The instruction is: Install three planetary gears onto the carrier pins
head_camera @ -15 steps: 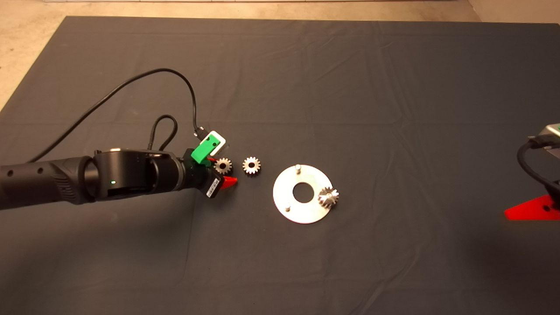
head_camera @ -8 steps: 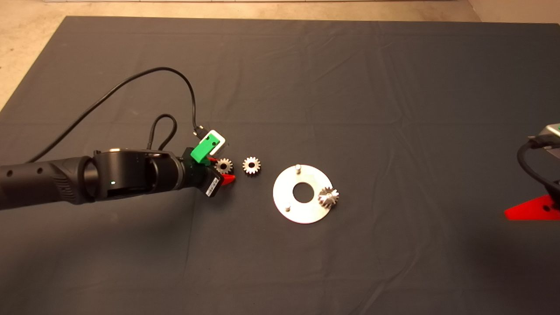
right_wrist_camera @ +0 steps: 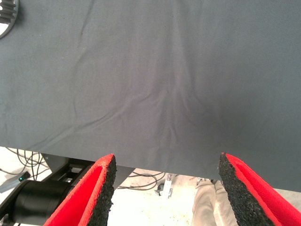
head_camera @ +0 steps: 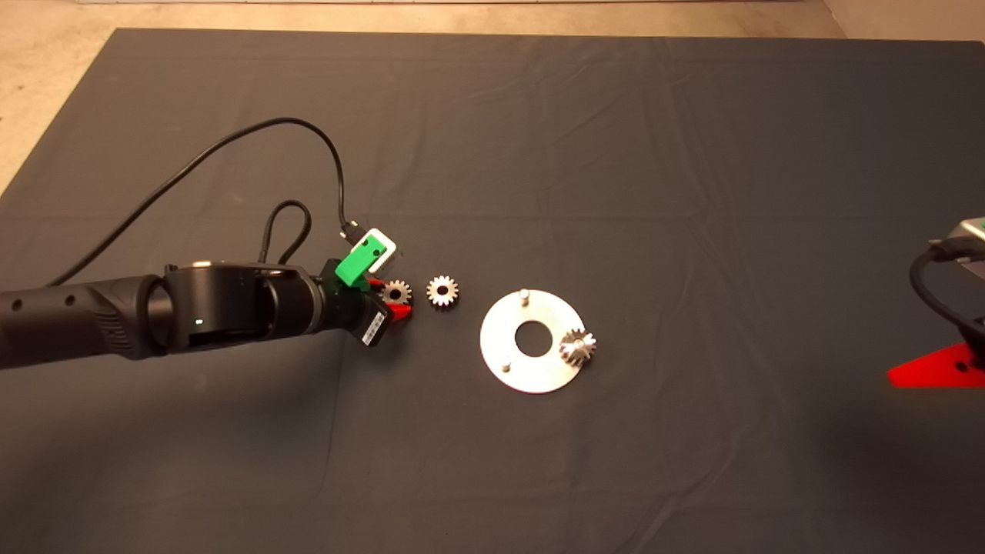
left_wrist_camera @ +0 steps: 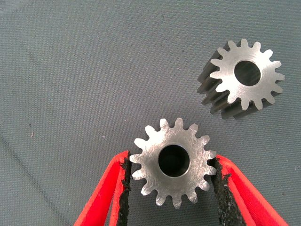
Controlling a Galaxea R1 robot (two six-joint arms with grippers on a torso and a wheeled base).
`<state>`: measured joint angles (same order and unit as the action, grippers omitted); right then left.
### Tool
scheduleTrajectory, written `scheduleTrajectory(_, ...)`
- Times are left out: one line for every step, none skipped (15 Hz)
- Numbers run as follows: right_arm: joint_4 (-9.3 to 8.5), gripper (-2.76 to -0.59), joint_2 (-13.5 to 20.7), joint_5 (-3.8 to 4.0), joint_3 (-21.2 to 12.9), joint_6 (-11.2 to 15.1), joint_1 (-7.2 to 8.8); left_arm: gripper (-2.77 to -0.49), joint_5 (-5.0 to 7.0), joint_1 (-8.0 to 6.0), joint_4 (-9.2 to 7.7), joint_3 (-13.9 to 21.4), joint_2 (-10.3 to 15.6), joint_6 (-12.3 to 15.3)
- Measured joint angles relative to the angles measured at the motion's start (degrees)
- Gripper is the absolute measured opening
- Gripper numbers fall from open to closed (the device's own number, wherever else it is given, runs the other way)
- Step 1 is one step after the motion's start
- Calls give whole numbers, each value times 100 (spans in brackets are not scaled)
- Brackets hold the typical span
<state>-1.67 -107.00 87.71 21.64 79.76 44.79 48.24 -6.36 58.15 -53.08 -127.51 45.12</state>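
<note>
The left end effector [left_wrist_camera: 171, 176] pinches a planetary gear [left_wrist_camera: 173, 161] lying flat on the mat [head_camera: 616, 154], beside a second gear [head_camera: 443, 291]. The right end effector [right_wrist_camera: 164, 188] waits partly open, holding nothing.

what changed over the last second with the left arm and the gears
The left pincer narrowed around the gear on the mat; its pads now touch the teeth on both sides, and the gear has not lifted. The second loose gear, the plate with one gear mounted and two bare pins, and the parked right pincer stayed put.
</note>
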Motion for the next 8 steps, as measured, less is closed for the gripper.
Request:
scheduleTrajectory(-11,-176,0,-1,0,2,0,-222,0,-2,0,0,0,0)
scheduleTrajectory(-17,-176,0,0,0,2,0,-222,0,0,12,0,0,0)
scheduleTrajectory(-30,-176,0,0,0,2,17,-223,-1,0,30,0,0,2)
scheduleTrajectory(-37,-176,0,0,0,2,46,-227,0,0,39,0,0,2)
scheduleTrajectory(-39,-176,0,-1,0,2,61,-227,0,0,39,0,1,0)
scheduleTrajectory(-44,-176,0,0,0,0,61,-227,0,2,41,0,1,0)
scheduleTrajectory(-45,-176,0,0,0,2,61,-230,0,1,41,0,1,0)
scheduleTrajectory(-47,-176,0,0,0,0,61,-232,2,0,41,0,4,0)
